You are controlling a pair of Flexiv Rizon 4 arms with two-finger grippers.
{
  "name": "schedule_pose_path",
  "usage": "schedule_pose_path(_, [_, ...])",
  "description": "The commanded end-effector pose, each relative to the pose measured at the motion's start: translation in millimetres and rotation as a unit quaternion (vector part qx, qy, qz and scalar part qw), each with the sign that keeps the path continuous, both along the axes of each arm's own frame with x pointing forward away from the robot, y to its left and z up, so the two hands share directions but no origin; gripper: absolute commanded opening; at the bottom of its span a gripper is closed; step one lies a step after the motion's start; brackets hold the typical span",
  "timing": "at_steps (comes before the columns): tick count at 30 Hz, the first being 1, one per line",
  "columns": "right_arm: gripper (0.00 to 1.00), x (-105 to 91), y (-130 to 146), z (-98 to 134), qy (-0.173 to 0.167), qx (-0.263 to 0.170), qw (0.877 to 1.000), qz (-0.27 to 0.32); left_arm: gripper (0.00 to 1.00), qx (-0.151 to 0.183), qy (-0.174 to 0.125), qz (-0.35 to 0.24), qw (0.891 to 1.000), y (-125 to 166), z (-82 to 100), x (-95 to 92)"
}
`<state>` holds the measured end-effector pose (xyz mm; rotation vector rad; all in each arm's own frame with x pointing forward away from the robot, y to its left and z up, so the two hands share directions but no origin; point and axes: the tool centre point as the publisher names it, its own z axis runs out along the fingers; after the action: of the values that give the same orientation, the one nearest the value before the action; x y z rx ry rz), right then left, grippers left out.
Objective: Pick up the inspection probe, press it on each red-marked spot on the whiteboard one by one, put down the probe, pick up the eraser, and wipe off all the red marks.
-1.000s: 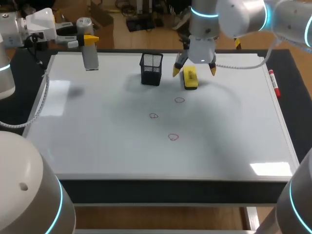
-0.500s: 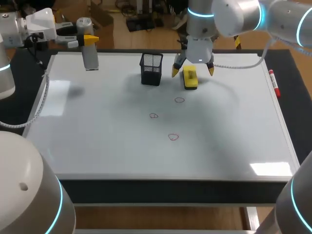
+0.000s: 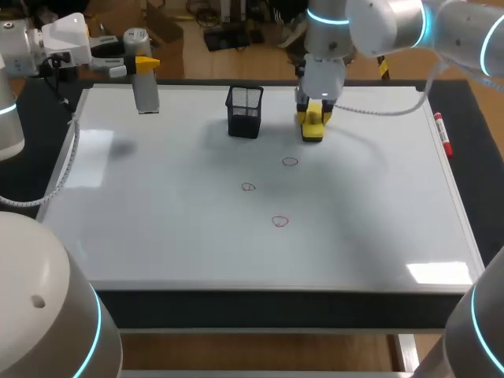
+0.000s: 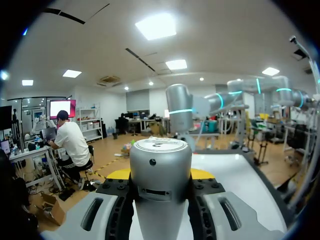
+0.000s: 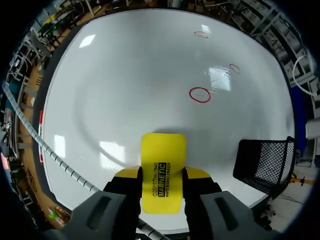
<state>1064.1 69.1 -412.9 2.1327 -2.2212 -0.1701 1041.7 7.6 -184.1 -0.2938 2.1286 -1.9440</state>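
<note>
The right hand (image 3: 313, 118) is closing its yellow-tipped fingers on both long sides of the yellow eraser (image 5: 162, 170), at the far side of the whiteboard (image 3: 157, 228) and near a black mesh cup (image 3: 244, 112), which is standing upright to the eraser's left in the head view. The wrist view shows the eraser sticking out ahead of the fingers; whether it is resting on the board or lifted just clear cannot be told.

Three small red circles are showing on the white surface ahead of that hand: the nearest one (image 3: 290, 162) is lying close to the eraser, the second (image 3: 248, 187) and third (image 3: 279, 221) farther toward the board's middle, each apart from the others.

The left hand (image 3: 130, 61) is gripping the grey, cylinder-shaped probe (image 4: 160, 170) from two sides, holding it upright over the board's far left corner, well apart from the marks. A red marker (image 3: 442, 134) is lying along the board's right edge, beside the dark tabletop (image 3: 482, 165).
</note>
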Motion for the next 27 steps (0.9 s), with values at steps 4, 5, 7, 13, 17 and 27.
schedule_pose_path(4, [0.0, -8.3, -42.9, 37.2, -0.017, -0.009, 0.996, -0.087, 0.0, 0.0, 0.0, -0.001, 1.0, 0.3, 0.8, 0.3])
schedule_pose_path(5, [0.0, -9.8, -50.0, 41.1, -0.018, -0.012, 0.995, -0.101, 0.0, 0.0, 0.0, -0.001, 1.0, 0.3, 0.8, 0.3])
schedule_pose_path(7, [0.0, -13.5, -65.8, 47.6, -0.019, -0.017, 0.991, -0.129, 0.0, 0.0, 0.0, -0.001, 1.0, 0.3, 0.8, 0.3])
schedule_pose_path(13, [0.0, -30.7, -111.7, 58.8, -0.022, -0.027, 0.979, -0.201, 0.0, 0.0, 0.0, -0.001, 1.0, 0.3, 0.8, 0.3])
schedule_pose_path(17, [0.0, -45.4, -134.8, 62.8, -0.026, -0.033, 0.972, -0.231, 0.0, 0.0, 0.0, -0.001, 1.0, 0.3, 0.8, 0.3])
schedule_pose_path(27, [0.0, -78.5, -169.1, 61.3, -0.02, -0.046, 0.96, -0.275, 0.0, 0.0, 0.0, -0.001, 1.0, 0.3, 0.8, 0.3])
